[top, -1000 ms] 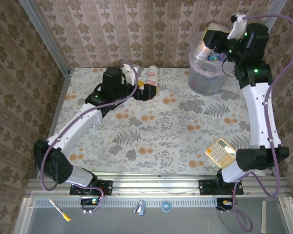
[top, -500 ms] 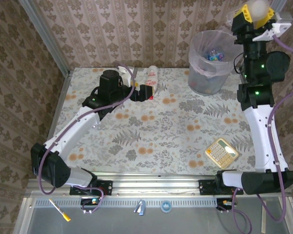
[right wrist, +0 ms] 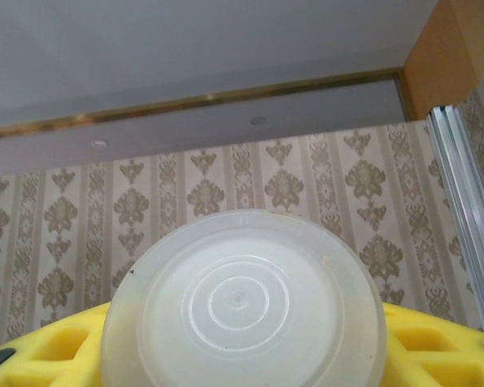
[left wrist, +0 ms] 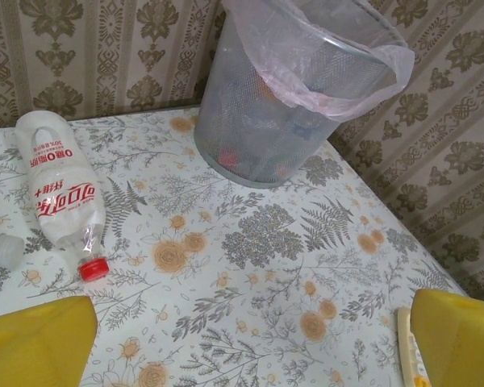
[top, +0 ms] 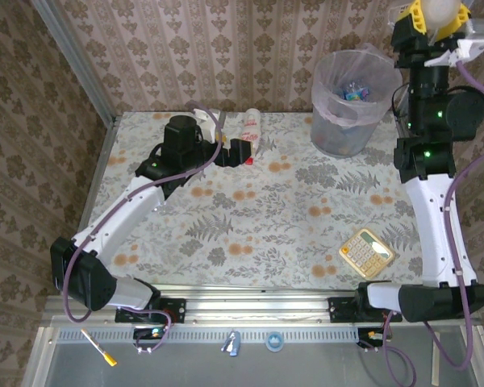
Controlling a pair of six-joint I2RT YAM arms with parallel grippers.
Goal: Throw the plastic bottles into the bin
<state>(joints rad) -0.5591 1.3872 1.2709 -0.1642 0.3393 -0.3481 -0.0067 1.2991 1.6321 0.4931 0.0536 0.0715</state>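
Bin (top: 337, 121): a translucent grey wastebasket with a thin pinkish liner folded over its rim, standing at the far right corner of the flowered table (top: 306, 210). Coloured items lie in its bottom.

White bottle (right wrist: 242, 302): pinched base-up in the right gripper (top: 430, 20), its round base between the yellow pads (right wrist: 52, 355). The right arm stands nearly upright, and in the top view the gripper appears to the right of the bin's rim rather than over its mouth.

Labelled bottle (left wrist: 60, 185): a clear, partly crushed bottle with red lettering and a red cap (left wrist: 93, 268). It lies on its side at the far middle of the table, well left of the bin.

Left gripper (top: 239, 152): jaws spread wide and holding nothing, well above the table just near of the labelled bottle. Its yellow pads (left wrist: 36, 343) sit at the lower corners of the left wrist view.

Calculator (top: 367, 252): beige, lying on the near right of the table beside the right arm.
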